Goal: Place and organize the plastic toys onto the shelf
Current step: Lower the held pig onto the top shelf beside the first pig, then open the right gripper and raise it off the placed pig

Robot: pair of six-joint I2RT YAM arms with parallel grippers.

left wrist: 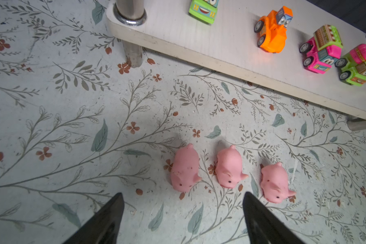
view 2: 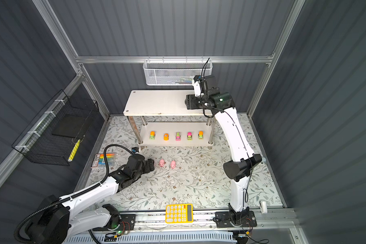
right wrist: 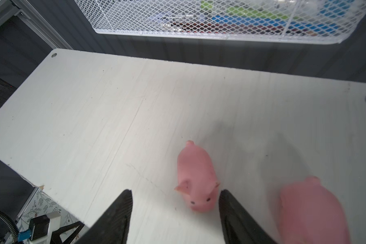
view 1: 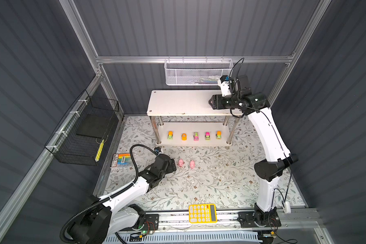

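**On the surface by the shelf's front left corner, three pigs sit ahead of the left gripper**

On the shelf (view 1: 178,103), five cars (view 1: 195,136) stand in a row along the front edge of the lower board (view 1: 190,126). Two pigs (right wrist: 195,179) rest near the right end of the top board (right wrist: 114,105). The right gripper (right wrist: 175,190) hangs over them, released. One pig stands free just ahead of its parted fingertips, with a clear gap on one side. I cannot tell whether it touches the other fingertip.

Three more pigs (left wrist: 229,169) sit side by side on the surface (view 1: 199,186), just in front of the shelf's front left corner. The left gripper (left wrist: 182,193) is low over the surface with its jaws wide apart and holding nothing. Both top views show only two of these pigs, so the gripper probably hides the third.

The nearest pig (left wrist: 185,169) lies straight ahead of the fingertips, inside the span of the jaws. Its long axis runs along the line of reach, snout toward the gripper. A short advance should therefore bring the jaws down across its flanks. The left arm is much the nearer. The next pig stands just beside the first, so one finger may nudge it.
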